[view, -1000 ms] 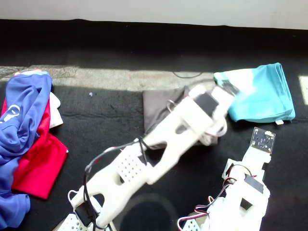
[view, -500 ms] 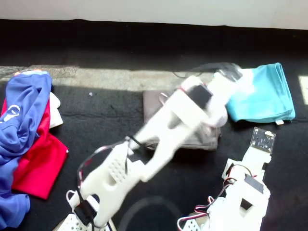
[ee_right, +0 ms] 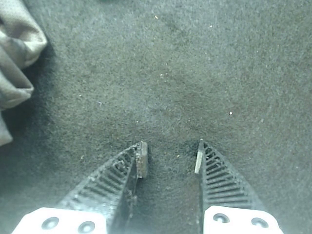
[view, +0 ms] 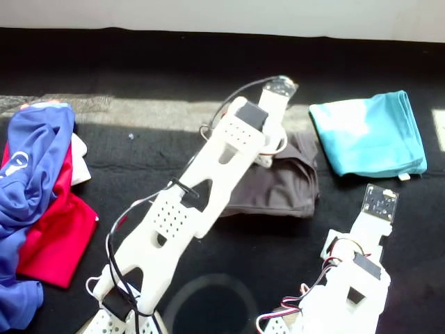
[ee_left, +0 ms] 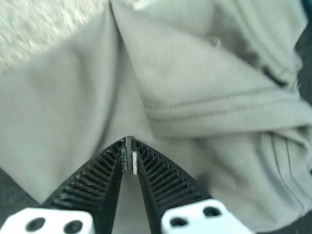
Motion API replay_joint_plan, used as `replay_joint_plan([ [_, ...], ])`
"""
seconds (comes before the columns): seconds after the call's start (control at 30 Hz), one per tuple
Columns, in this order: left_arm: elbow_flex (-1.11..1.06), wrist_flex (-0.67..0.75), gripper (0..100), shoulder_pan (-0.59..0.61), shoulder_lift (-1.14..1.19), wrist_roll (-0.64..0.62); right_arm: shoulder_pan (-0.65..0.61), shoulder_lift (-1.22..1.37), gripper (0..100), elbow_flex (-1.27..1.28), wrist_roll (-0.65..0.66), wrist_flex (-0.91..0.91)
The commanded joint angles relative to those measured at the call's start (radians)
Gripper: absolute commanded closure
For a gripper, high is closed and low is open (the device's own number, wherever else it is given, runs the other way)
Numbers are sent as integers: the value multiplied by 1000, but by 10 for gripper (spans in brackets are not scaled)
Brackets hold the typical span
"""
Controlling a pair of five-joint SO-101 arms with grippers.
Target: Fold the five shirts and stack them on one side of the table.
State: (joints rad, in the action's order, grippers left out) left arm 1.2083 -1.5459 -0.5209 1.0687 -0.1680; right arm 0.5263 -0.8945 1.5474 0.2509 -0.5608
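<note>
1. Near right corner: the right tool (ee_right: 170,158) hangs open over bare worktop (ee_right: 219,73), just beside the edge of the grey shirt (ee_right: 14,53). It is likely parked clear so the other arm can work.
2. Left edge: a blue shirt (view: 35,160) lies rumpled over a red shirt (view: 59,229). Both are unfolded, apparently the pile yet to be done.
3. Middle: the grey shirt lies partly folded and creased. The left tool (ee_left: 129,158) sits over its far part, tips closed together with no cloth visibly pinched, perhaps to press the fold.
4. Far right: a turquoise shirt (view: 368,136) lies folded flat, seemingly the stack's base.
</note>
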Motion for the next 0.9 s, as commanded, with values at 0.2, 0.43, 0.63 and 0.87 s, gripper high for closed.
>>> replay_joint_plan([
  [0.2, 104, 253, 991, -70, 67, -3, 38, -1, 815, 7, -9, 15],
  [0.43, 300, 364, 991, -116, 73, -3, 38, -1, 815, 7, -9, 15],
  [0.63, 318, 482, 991, -88, 67, 0, 38, -1, 815, 7, -9, 15],
  [0.87, 325, 287, 991, -64, 73, 2, 38, -1, 815, 7, -9, 15],
])
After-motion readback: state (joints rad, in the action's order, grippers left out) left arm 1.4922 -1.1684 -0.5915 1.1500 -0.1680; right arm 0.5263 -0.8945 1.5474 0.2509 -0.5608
